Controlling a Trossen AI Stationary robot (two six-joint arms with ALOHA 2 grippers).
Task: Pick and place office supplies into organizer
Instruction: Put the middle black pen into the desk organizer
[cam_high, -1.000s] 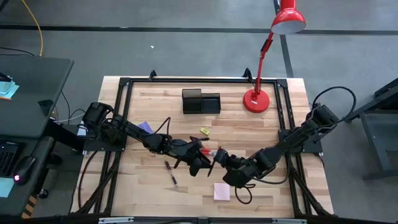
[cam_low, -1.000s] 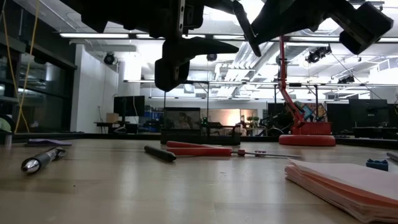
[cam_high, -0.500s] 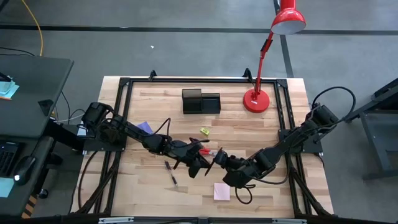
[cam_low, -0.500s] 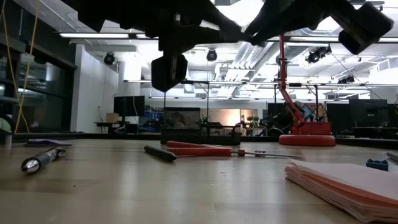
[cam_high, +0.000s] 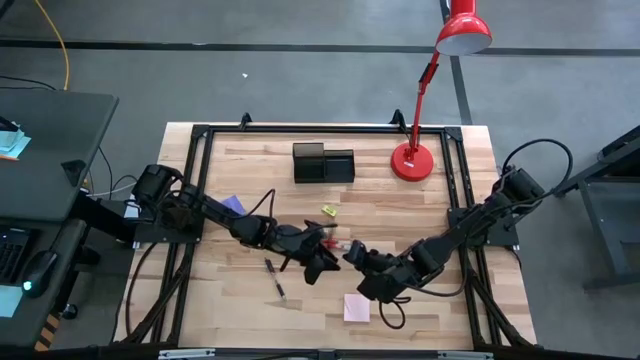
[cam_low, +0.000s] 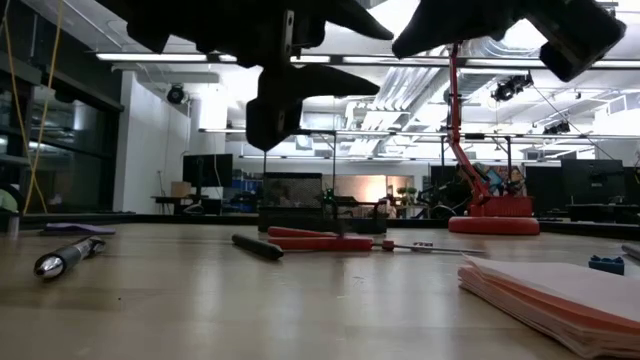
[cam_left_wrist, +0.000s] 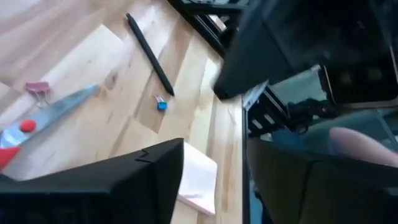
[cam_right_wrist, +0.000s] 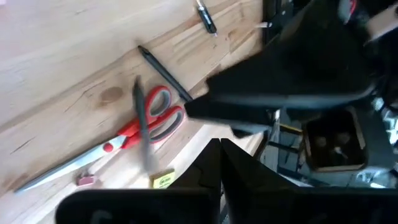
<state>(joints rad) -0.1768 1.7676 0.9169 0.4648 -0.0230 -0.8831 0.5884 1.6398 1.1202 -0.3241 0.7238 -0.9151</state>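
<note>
The red-handled scissors (cam_high: 325, 238) (cam_low: 330, 241) (cam_right_wrist: 134, 134) lie flat at mid-table, with a dark pen (cam_low: 258, 247) (cam_right_wrist: 165, 73) beside them. My left gripper (cam_high: 318, 262) (cam_left_wrist: 214, 180) hovers open just above and near of the scissors. My right gripper (cam_high: 352, 255) (cam_right_wrist: 220, 168) hovers shut to their right. Another pen (cam_high: 275, 280) lies toward the near-left. The pink note pad (cam_high: 356, 307) (cam_left_wrist: 198, 180) lies near the front edge, the purple pad (cam_high: 235, 204) at the left, and the yellow piece (cam_high: 328, 211) behind the scissors. The black organizer (cam_high: 323, 163) stands at the far side.
The red lamp's base (cam_high: 412, 160) stands right of the organizer. A pink clip (cam_left_wrist: 37, 87), a small blue piece (cam_left_wrist: 160, 104) and a further pen (cam_left_wrist: 149, 55) lie toward the table's right. A black frame (cam_high: 200, 135) rims the table. Both arms cross low over mid-table.
My left gripper has closed and opened again above the scissors, staying over the same spot. My right gripper has drawn slightly up. The scissors, pens and pads have stayed where they were.
</note>
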